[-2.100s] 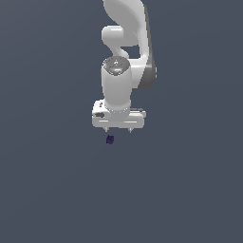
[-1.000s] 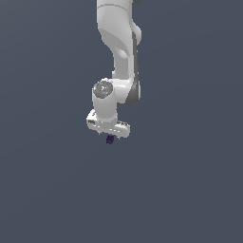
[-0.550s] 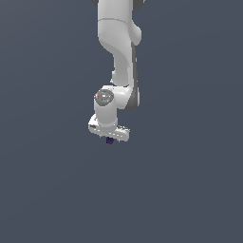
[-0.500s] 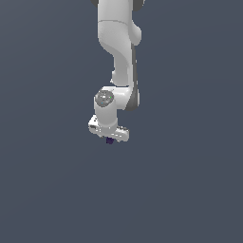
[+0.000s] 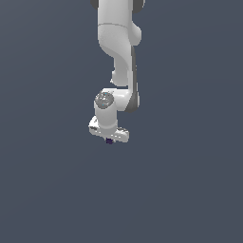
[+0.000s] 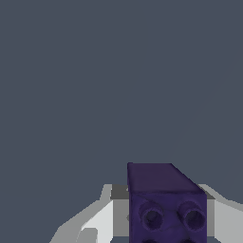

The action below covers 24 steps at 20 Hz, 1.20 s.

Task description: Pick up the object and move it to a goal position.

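The object is a tiny dark purple-blue cube (image 5: 109, 141), seen just below the white hand in the exterior view. My gripper (image 5: 109, 140) is shut on it, and the hand hides most of the fingers. In the wrist view the cube (image 6: 163, 204) fills the space between the two pale fingers (image 6: 90, 223), with two round dimples on its near face. It still rests on the plain grey-blue ground.
The white arm (image 5: 118, 42) comes down from the top of the exterior view. A flat grey-blue surface (image 5: 190, 190) lies all around.
The hand has come down to the cube. The cube has only just been gripped.
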### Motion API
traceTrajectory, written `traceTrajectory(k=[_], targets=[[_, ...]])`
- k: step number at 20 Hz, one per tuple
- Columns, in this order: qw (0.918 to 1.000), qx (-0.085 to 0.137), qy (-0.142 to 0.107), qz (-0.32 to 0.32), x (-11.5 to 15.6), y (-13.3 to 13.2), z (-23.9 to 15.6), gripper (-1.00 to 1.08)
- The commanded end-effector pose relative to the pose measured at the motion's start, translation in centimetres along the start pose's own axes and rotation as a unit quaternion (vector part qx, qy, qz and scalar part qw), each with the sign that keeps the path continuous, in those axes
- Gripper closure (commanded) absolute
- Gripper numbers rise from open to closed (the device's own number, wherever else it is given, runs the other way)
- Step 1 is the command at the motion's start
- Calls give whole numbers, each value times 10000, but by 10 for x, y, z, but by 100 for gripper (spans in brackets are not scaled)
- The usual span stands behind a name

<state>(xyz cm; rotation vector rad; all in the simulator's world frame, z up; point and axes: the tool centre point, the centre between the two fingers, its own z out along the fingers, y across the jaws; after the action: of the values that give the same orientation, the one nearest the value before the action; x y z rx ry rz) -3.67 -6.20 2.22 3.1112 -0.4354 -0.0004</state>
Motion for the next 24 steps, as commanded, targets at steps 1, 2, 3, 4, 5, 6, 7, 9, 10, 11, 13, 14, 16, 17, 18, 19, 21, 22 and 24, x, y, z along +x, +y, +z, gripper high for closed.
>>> traceTrajectory(k=[1,2,3,4,5,6,7,9,10,11,13,14,16,17,18,19,21,22,24], targets=[[10000,0,1,-1,0,0,0,108],[10000,0,1,-1,0,0,0,108],[10000,0,1,-1,0,0,0,108],[10000,0,1,-1,0,0,0,108],[10000,0,1,-1,0,0,0,108],[10000,0,1,-1,0,0,-1,108],[10000,0,1,-1,0,1,-2,108],[10000,0,1,-1,2,3,-6,108],[10000,0,1,-1,3,6,-9,108],[10000,0,1,-1,4,8,-13,108],[10000,0,1,-1,7,14,-22,108],[10000,0,1,-1,9,18,-28,108],[10000,0,1,-1,13,26,-40,108],[10000,0,1,-1,16,31,-48,108],[10000,0,1,-1,19,36,-55,108],[10000,0,1,-1,22,42,-64,108],[10000,0,1,-1,27,52,-79,108],[10000,0,1,-1,30,56,-86,108],[10000,0,1,-1,35,63,-97,108]])
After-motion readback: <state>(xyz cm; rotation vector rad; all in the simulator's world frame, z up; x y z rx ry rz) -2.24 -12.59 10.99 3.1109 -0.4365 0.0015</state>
